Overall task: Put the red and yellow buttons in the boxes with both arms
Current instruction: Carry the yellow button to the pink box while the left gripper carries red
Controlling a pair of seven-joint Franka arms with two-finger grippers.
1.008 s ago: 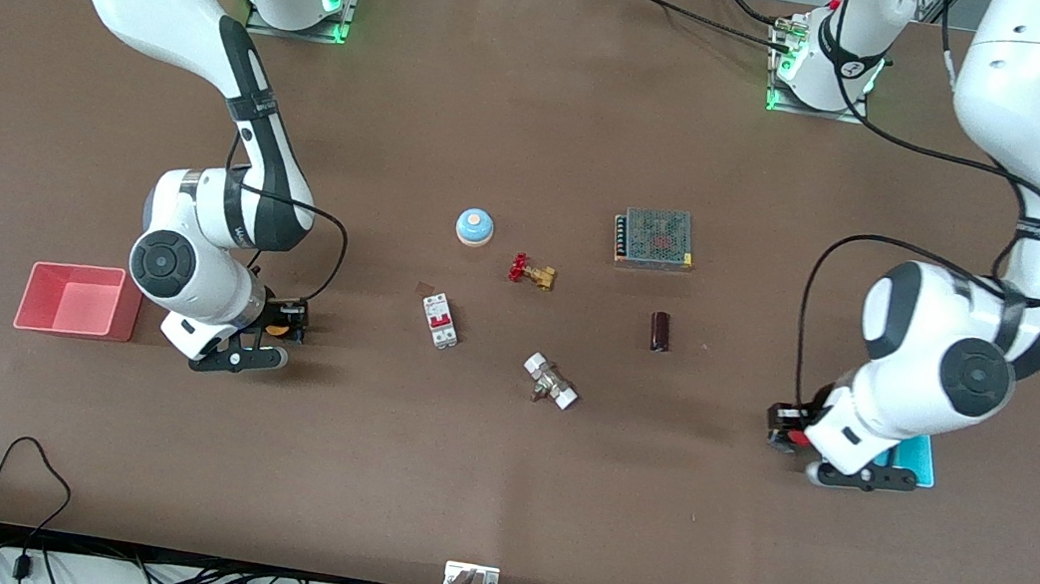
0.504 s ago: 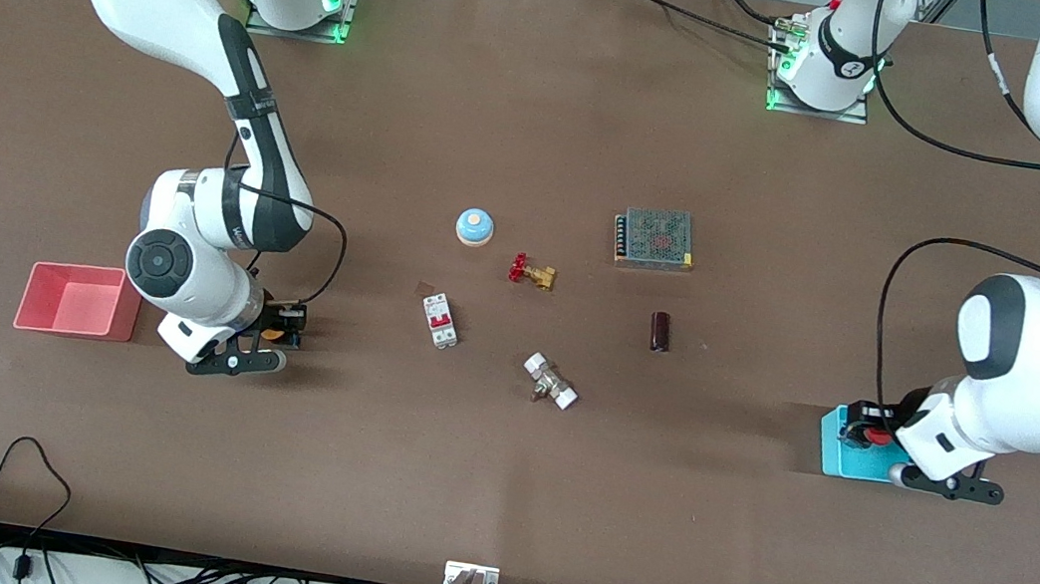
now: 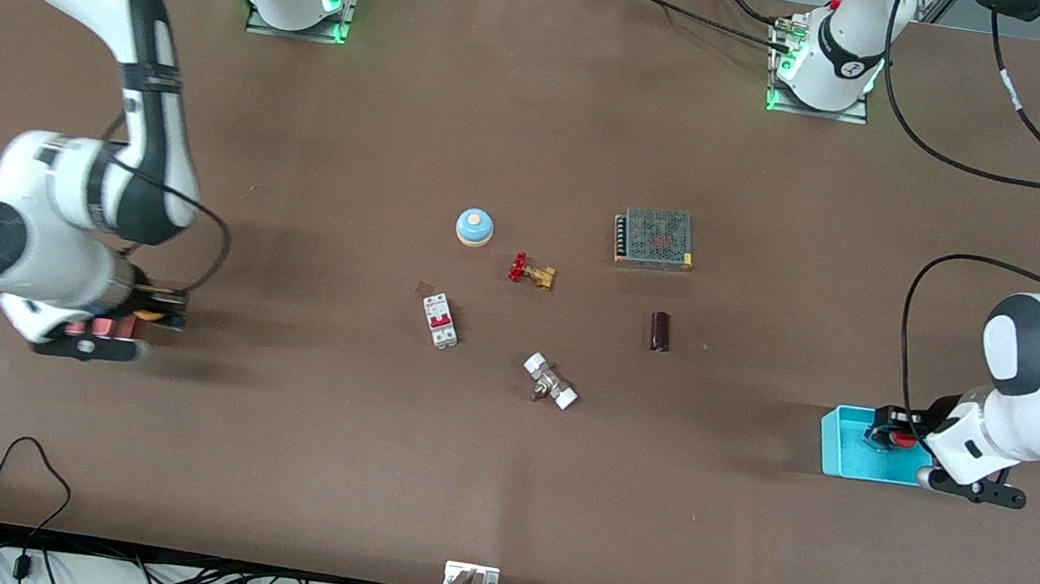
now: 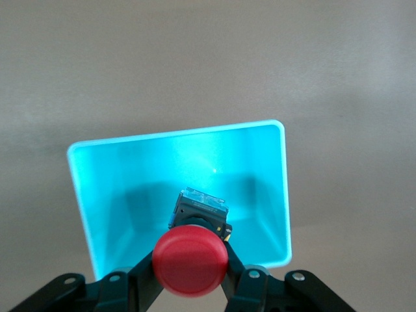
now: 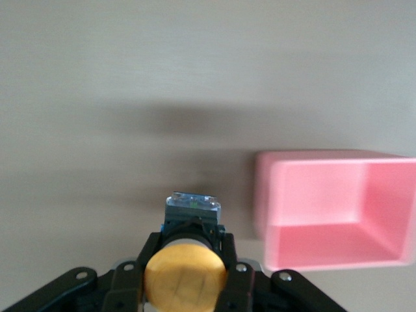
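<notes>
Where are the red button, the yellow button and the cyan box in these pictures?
red button (image 4: 190,259), left wrist view, on its round cap.
yellow button (image 5: 185,279), right wrist view, on its round cap.
cyan box (image 4: 104,182), left wrist view, on an inner wall.

1. Brown table, matte surface.
2. Cyan box at the left arm's end; pinkish-red box at the right arm's end.
3. Mid-table: light-blue dome, red-handled valve, mesh-topped metal unit, dark cylinder, circuit breaker, white-ended fitting.
</notes>
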